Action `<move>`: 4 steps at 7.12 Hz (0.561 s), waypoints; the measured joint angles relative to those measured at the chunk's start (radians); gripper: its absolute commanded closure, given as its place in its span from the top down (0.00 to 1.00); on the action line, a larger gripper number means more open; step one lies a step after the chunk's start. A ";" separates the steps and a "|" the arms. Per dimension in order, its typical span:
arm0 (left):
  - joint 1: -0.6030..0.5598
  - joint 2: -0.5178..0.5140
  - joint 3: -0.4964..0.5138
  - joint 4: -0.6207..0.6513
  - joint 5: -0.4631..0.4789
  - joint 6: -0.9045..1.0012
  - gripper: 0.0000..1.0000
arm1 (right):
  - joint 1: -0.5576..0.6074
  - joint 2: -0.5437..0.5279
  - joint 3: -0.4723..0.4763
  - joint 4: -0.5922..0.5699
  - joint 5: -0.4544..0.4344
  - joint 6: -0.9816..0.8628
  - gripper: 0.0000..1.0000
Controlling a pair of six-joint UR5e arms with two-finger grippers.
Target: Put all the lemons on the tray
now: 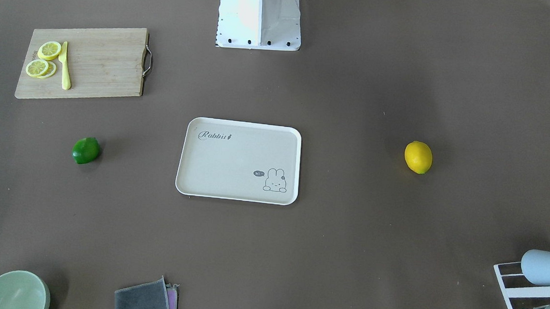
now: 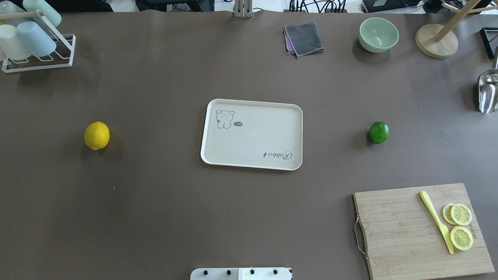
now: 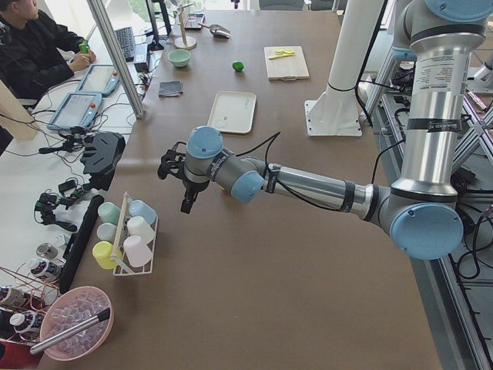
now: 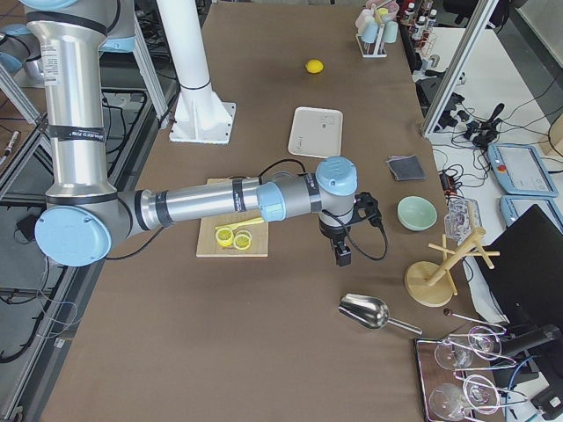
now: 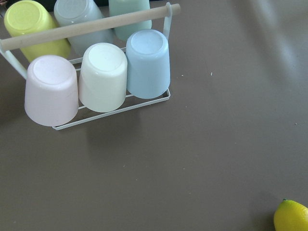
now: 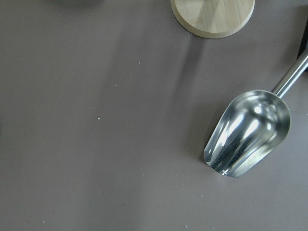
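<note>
The yellow lemon [image 2: 97, 135] lies on the brown table, left of the tray in the overhead view; it also shows in the left wrist view's bottom right corner [image 5: 291, 216]. The dark green lemon [image 2: 378, 132] lies right of the tray. The cream "Rabbit" tray [image 2: 253, 134] sits empty at the table's middle. My left gripper [image 3: 186, 204] hangs above the table between the cup rack and the yellow lemon; I cannot tell if it is open. My right gripper [image 4: 341, 257] hangs past the cutting board near the scoop; I cannot tell its state either.
A wooden cutting board [image 2: 412, 233] with lemon slices and a yellow knife lies near my right side. A cup rack [image 2: 35, 42], folded cloth [image 2: 303, 39], green bowl [image 2: 378, 34], wooden stand [image 2: 435, 41] and metal scoop [image 6: 248, 132] line the far edge and ends.
</note>
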 measured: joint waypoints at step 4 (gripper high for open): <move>0.086 -0.029 0.002 -0.130 0.015 -0.266 0.98 | -0.123 0.037 -0.006 0.084 0.061 0.233 1.00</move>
